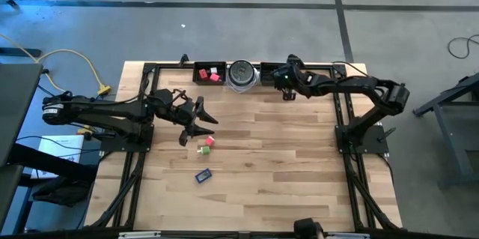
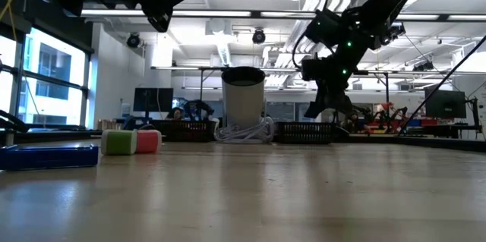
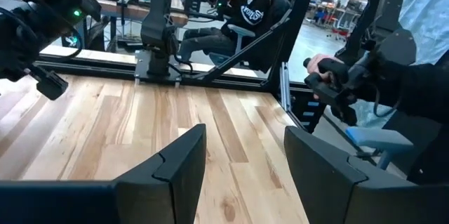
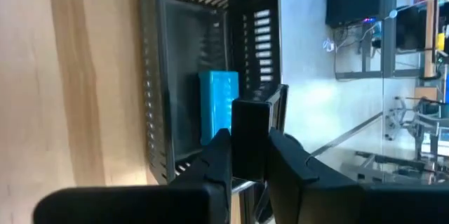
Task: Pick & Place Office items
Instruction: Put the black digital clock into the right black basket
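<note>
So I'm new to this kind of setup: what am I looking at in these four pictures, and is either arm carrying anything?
These are two dark robot arms at a wooden table, each ending in two fingers. One picture looks straight down from above, one looks level across the tabletop, and the other two come from cameras on each arm's wrist.

The left gripper hangs open and empty over the middle of the table, above a green cube and a red block; a blue flat piece lies nearer the front.

The right gripper is shut on a black bar, held over the right black tray at the back edge, where a teal block already lies. The left tray holds red and pink blocks. Between the trays stands a round silver-grey container.
</note>
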Tool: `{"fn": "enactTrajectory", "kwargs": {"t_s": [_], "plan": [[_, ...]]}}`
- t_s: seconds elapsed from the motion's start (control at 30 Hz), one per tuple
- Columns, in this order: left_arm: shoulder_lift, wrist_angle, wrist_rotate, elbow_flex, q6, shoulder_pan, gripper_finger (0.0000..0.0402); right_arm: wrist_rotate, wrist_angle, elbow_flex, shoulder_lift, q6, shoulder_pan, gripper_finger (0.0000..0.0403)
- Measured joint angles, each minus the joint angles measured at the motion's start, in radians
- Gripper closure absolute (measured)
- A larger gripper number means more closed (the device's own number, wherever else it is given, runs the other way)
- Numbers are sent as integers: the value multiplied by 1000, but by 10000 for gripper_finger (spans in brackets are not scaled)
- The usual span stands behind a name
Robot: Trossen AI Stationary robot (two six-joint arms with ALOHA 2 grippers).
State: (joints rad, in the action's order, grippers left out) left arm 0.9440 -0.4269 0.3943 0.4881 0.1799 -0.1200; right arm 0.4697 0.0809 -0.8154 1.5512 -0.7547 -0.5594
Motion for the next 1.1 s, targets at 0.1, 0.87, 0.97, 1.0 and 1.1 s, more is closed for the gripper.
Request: {"fn": "enactTrajectory", "kwargs": {"t_s": [0.1,0.87,0.97,1.0,1.1], "plan": [[0,0,0,0,0,10,214,2,3,-1,19,0,-7,359],[0,1,-1,0,4,32,214,-3,-18,-1,106,11,-46,316],[0,1,-1,0,4,32,214,-27,-11,-1,106,10,-46,307],[0,1,-2,0,4,32,214,-29,-11,-1,106,11,-46,305],[0,1,-2,0,4,32,214,-29,-11,-1,106,10,-46,303]]}}
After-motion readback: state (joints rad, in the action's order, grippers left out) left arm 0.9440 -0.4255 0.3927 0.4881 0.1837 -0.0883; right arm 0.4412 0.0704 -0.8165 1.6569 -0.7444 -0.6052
